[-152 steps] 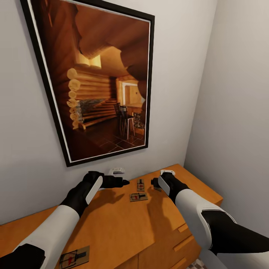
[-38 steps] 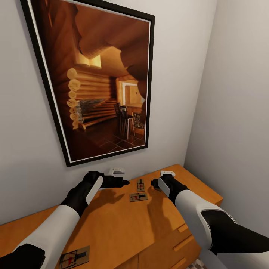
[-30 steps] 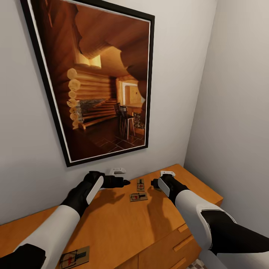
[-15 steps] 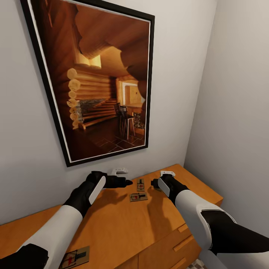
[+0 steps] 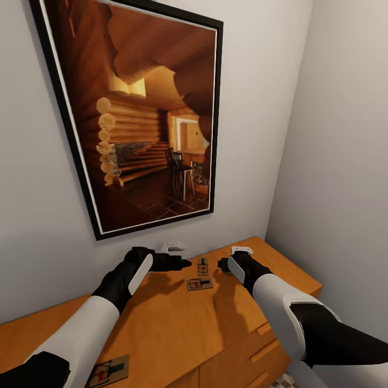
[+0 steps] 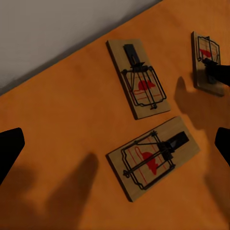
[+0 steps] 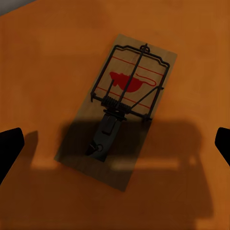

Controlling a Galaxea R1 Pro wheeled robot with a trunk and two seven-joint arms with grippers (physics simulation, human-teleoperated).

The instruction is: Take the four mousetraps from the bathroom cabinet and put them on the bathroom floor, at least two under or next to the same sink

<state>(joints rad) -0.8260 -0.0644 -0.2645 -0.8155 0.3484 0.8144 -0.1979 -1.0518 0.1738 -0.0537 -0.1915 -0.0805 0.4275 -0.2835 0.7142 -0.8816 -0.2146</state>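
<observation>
Meanwhile, four flat tan wooden mousetraps (image 6: 152,158) lie on the orange-brown wooden cabinet (image 5: 178,323): thin, light, rigid boards, probably best pinched by their long edges, clear of the black wire spring. Both black grippers, left (image 5: 182,263) and right (image 5: 221,264), hover low, jaws wide, facing across the pair at twelve o'clock.
</observation>
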